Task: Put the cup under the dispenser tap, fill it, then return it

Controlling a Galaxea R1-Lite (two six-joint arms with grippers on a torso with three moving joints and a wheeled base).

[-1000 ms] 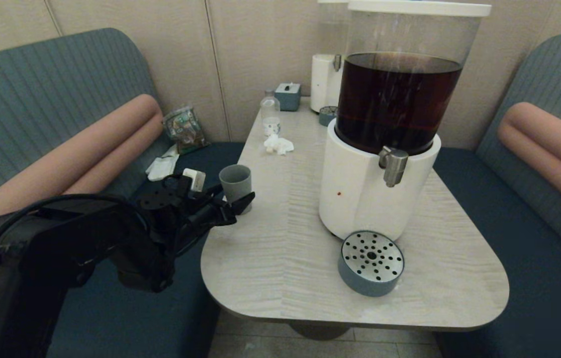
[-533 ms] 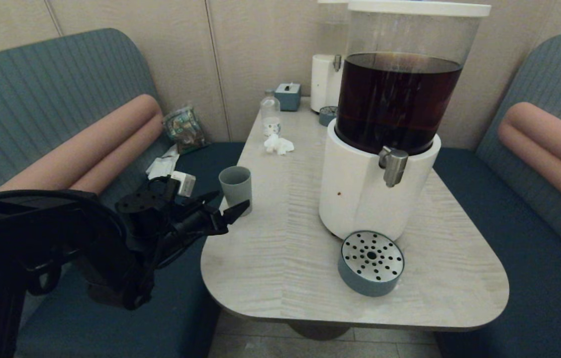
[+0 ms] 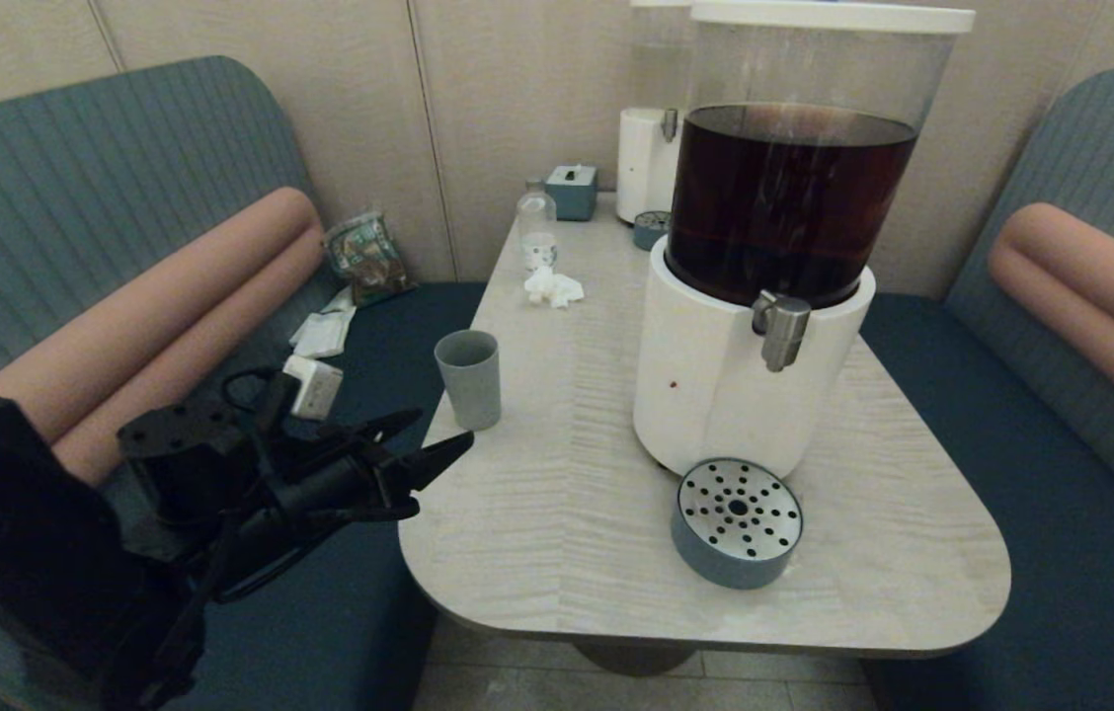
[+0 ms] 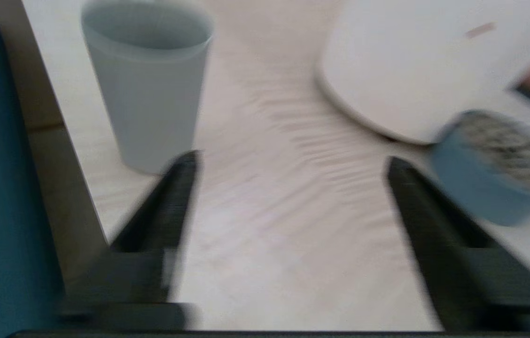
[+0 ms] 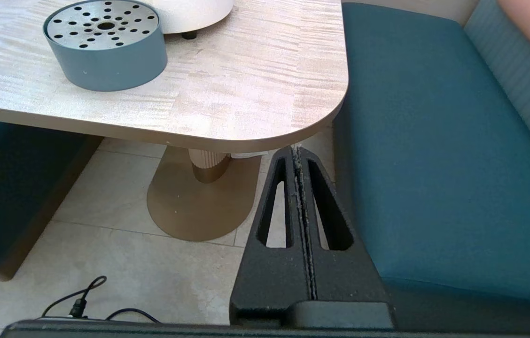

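Note:
The grey-blue cup (image 3: 468, 363) stands upright near the table's left edge, and it also shows in the left wrist view (image 4: 147, 84). My left gripper (image 3: 443, 427) hovers open just off that edge, nearer to me than the cup and apart from it. Nothing sits between its fingers (image 4: 292, 159), only bare tabletop. The steel dispenser tap (image 3: 780, 331) sticks out of the big white base (image 3: 705, 395) under the tank of dark liquid. My right gripper (image 5: 295, 151) is shut and empty, low beside the table's near right corner, out of the head view.
A round blue-grey tray (image 3: 737, 523) with a perforated metal top lies below the tap. At the table's far end stand a smaller white dispenser (image 3: 644, 158), a clear bottle (image 3: 536, 229), a tissue box (image 3: 572, 191) and a crumpled tissue (image 3: 553, 286). Teal benches (image 3: 1061, 474) flank the table.
My left gripper has drawn back from the cup toward me and to the left, rising higher. The cup stays put where it stood.

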